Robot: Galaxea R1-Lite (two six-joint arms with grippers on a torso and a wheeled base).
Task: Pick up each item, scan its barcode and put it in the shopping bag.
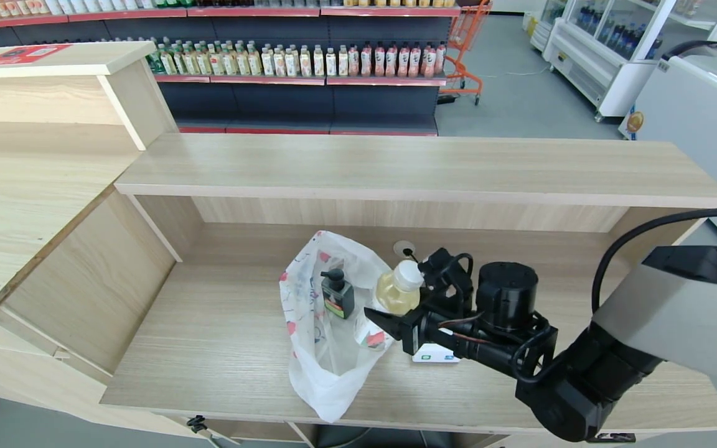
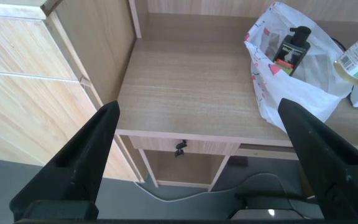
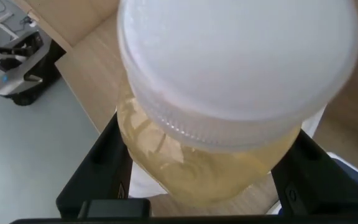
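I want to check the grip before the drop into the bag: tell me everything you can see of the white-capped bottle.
The bottle is clear plastic with pale yellow liquid, a wide white ribbed screw cap and a printed label on its side. It is held cap up, clamped across its body between the two black fingers of the right gripper, at the right edge of the open shopping bag. Whether it touches the bag cannot be told.

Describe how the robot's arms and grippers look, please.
The right arm has a grey boxy shell, then black joints with a thick black cable and thin reddish wires. The right gripper and left gripper each have two black, wedge-shaped fingers.
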